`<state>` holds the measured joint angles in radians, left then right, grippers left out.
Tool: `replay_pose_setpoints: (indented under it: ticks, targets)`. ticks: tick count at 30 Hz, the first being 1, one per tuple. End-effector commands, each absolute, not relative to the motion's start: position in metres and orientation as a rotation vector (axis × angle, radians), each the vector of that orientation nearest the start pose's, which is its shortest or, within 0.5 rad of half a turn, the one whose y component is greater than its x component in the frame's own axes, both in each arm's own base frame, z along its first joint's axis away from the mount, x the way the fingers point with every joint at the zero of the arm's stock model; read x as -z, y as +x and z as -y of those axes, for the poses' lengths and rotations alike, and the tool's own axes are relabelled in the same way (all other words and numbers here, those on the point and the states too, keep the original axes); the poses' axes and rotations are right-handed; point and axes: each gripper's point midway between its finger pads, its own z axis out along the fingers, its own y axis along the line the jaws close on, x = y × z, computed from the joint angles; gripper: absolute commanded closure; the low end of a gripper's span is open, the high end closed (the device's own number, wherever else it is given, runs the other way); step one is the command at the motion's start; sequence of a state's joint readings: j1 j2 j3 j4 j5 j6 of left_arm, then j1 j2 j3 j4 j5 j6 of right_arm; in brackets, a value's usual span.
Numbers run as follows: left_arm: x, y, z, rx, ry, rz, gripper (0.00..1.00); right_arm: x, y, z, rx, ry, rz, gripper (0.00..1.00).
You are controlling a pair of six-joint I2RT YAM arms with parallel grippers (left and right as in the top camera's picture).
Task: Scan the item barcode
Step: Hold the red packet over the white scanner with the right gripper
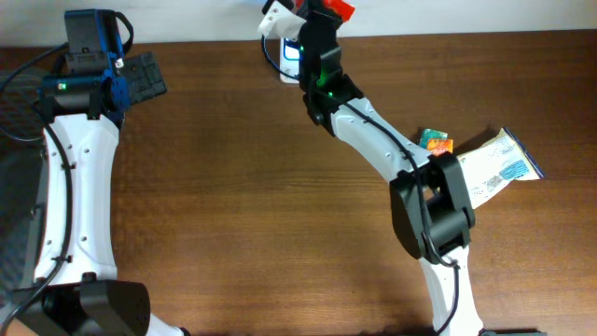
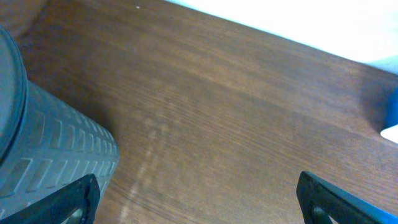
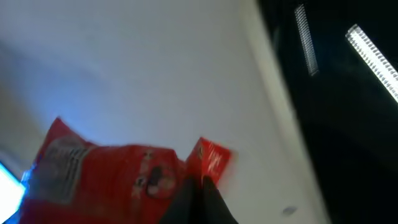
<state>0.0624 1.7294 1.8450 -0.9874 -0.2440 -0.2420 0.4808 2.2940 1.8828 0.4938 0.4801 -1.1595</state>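
The item is a red snack packet, held up at the table's far edge by my right gripper. In the right wrist view the black fingertips are pinched shut on the packet's right edge. A white scanner with a blue light sits just left of the packet. Its blue glow shows at the left edge of the right wrist view. No barcode is readable. My left gripper rests far left, with nothing between its widely parted fingers.
An orange and green packet and a white and blue packet lie at the right of the brown table. A grey ribbed object sits close by the left gripper. The right arm crosses the table diagonally.
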Motion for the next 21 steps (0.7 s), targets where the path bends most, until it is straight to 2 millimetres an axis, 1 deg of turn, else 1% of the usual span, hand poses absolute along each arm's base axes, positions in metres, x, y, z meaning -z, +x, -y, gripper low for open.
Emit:
replay_pose_setpoints:
  ticks: [1, 3, 5, 7, 8, 9, 10, 11, 12, 13, 14, 15, 16, 17, 18, 19, 20, 21]
  targets:
    - [-0.296, 0.446, -0.071, -0.223, -0.456, -2.335, 0.01, -0.265, 0.636, -0.261, 1.01, -1.01, -1.194, 0.96]
    - [-0.296, 0.446, -0.07, -0.224, -0.456, -2.335, 0.01, -0.259, 0.637, -0.269, 0.986, -1.044, -1.163, 0.96]
    - [-0.296, 0.446, -0.071, -0.224, -0.456, -2.335, 0.01, -0.261, 0.637, -0.271, 1.006, -1.044, -1.133, 0.96]
    - [-0.296, 0.446, -0.071, -0.224, -0.456, -2.335, 0.01, -0.268, 0.636, -0.267, 1.02, -1.001, -1.13, 0.96]
    - [-0.296, 0.446, -0.071, -0.224, -0.456, -2.335, 0.01, -0.267, 0.636, -0.262, 1.044, -0.967, -1.17, 0.96]
    - [-0.296, 0.446, -0.071, -0.224, -0.456, -2.335, 0.01, -0.265, 0.634, -0.25, 1.052, -0.872, -1.257, 0.96]
    - [-0.296, 0.446, -0.071, -0.224, -0.456, -2.335, 0.01, -0.262, 0.632, -0.239, 1.007, -0.74, -1.35, 0.96]
    - [-0.296, 0.446, -0.071, -0.224, -0.456, -2.335, 0.01, -0.258, 0.631, -0.231, 0.955, -0.645, -1.415, 0.96]
    - [-0.296, 0.446, -0.07, -0.224, -0.456, -2.335, 0.01, -0.255, 0.63, -0.228, 0.923, -0.605, -1.453, 0.96]
    - [-0.296, 0.446, -0.071, -0.224, -0.456, -2.335, 0.01, -0.247, 0.629, -0.226, 0.875, -0.589, -1.514, 0.96]
    - [-0.296, 0.446, -0.07, -0.223, -0.456, -2.335, 0.01, -0.241, 0.626, -0.227, 0.803, -0.583, -1.58, 0.96]
    - [-0.296, 0.446, -0.071, -0.223, -0.456, -2.335, 0.01, -0.237, 0.622, -0.231, 0.722, -0.616, -1.634, 0.94]
    - [-0.296, 0.446, -0.07, -0.224, -0.456, -2.335, 0.01, -0.233, 0.614, -0.235, 0.597, -0.672, -1.707, 0.87]
    - [-0.296, 0.446, -0.071, -0.224, -0.456, -2.335, 0.01, -0.233, 0.607, -0.236, 0.504, -0.689, -1.756, 0.81]
    - [-0.296, 0.446, -0.071, -0.224, -0.456, -2.335, 0.01, -0.235, 0.597, -0.234, 0.378, -0.697, -1.823, 0.75]
    - [-0.296, 0.446, -0.071, -0.224, -0.456, -2.335, 0.01, -0.236, 0.587, -0.231, 0.259, -0.703, -1.881, 0.7]
    - [-0.296, 0.446, -0.071, -0.223, -0.456, -2.335, 0.01, -0.236, 0.576, -0.225, 0.116, -0.699, -1.948, 0.65]
    - [-0.296, 0.446, -0.071, -0.223, -0.456, -2.335, 0.01, -0.231, 0.563, -0.214, -0.104, -0.676, -2.038, 0.57]
